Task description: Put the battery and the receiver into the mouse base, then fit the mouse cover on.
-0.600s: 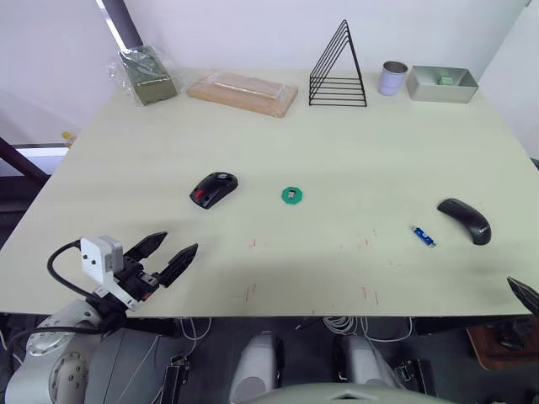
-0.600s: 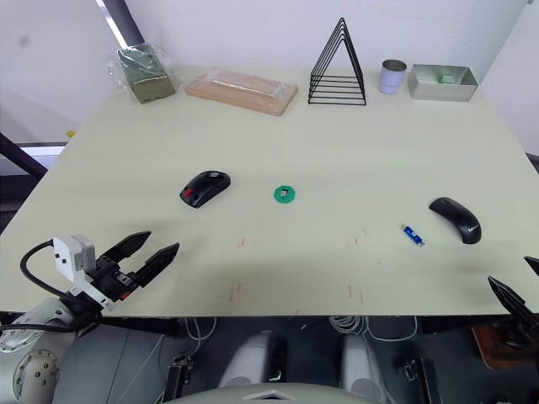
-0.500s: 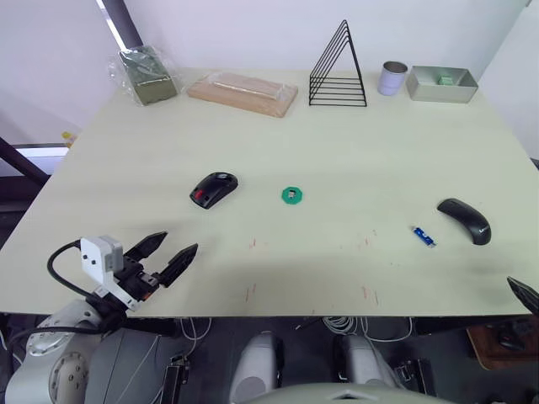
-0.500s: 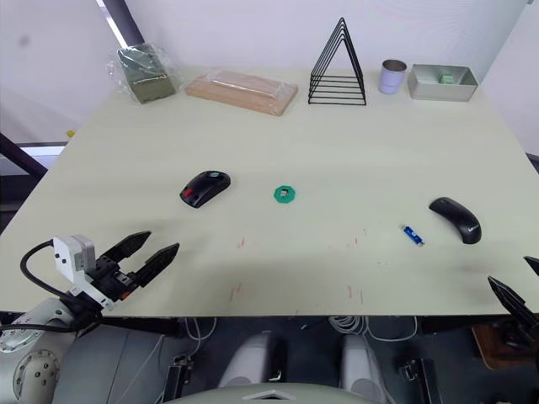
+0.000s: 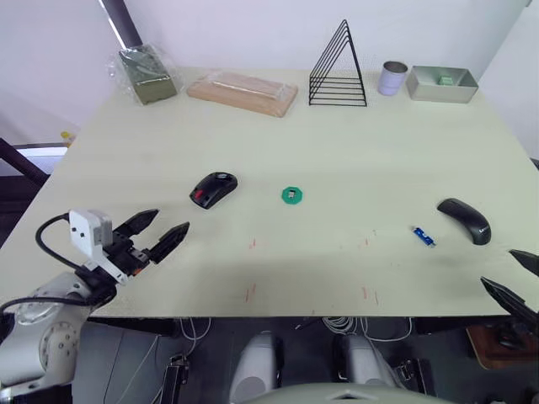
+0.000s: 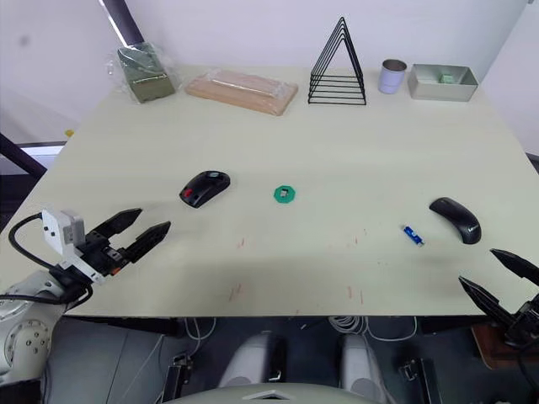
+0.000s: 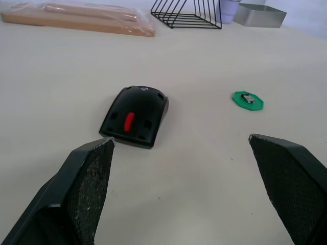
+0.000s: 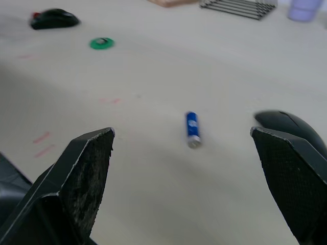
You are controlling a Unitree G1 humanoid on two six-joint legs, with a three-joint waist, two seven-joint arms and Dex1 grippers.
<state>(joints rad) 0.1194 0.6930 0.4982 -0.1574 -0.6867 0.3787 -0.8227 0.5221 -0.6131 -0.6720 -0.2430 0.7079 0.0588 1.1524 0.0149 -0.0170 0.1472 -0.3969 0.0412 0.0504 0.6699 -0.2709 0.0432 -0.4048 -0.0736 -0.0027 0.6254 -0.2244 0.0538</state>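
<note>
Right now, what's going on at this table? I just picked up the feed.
Nothing is being held yet. The left gripper hangs open near the table's front left, pointing toward the mouse base. The right gripper is open at the front right, facing the battery and the mouse cover. The receiver sits on a green disc mid-table. All four parts lie apart on the table.

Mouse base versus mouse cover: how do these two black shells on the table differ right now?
The black oval mouse base with the red patch lies nearer the robot's left side, near the left hand; the smooth glossy black curved mouse cover lies on the right, beside the small blue battery. The base shows a red patch and openings on top; the cover looks plain and unbroken. The cover also looks slimmer and longer. Both rest apart on the table, untouched.
</note>
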